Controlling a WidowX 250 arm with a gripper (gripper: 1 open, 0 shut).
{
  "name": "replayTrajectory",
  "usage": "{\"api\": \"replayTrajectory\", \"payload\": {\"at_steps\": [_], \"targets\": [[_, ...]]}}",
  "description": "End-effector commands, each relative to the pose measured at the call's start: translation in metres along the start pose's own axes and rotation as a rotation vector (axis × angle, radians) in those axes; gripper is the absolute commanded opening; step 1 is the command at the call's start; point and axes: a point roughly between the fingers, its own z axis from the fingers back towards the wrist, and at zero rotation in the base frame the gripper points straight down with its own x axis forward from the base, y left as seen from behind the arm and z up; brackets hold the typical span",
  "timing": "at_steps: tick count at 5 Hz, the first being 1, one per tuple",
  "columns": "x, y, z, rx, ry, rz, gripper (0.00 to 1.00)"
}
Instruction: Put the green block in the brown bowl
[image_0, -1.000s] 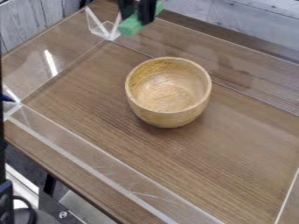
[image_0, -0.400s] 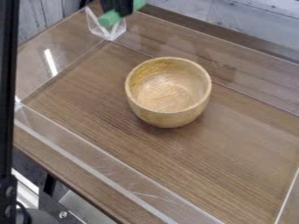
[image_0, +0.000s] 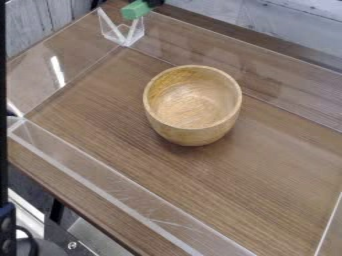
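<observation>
So the green block (image_0: 135, 11) just drifted further off from the brown bowl (image_0: 193, 105), now up beyond its far left; wrong way for the drop. Looks like the pincer (image_0: 142, 7) has it gripped, bowl's still bare inside.

From where I'm standing, I can't make out any readable lettering, label, brand, number or sign on anything here.
</observation>
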Motion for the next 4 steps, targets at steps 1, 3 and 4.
{"api": "replayTrajectory", "payload": {"at_steps": [1, 3, 4], "targets": [[-0.013, -0.027, 0.027, 0.071, -0.078, -0.064, 0.0], [-0.027, -0.068, 0.004, 0.094, -0.054, -0.097, 0.0], [-0.032, -0.092, -0.008, 0.115, -0.042, -0.093, 0.0]]}}
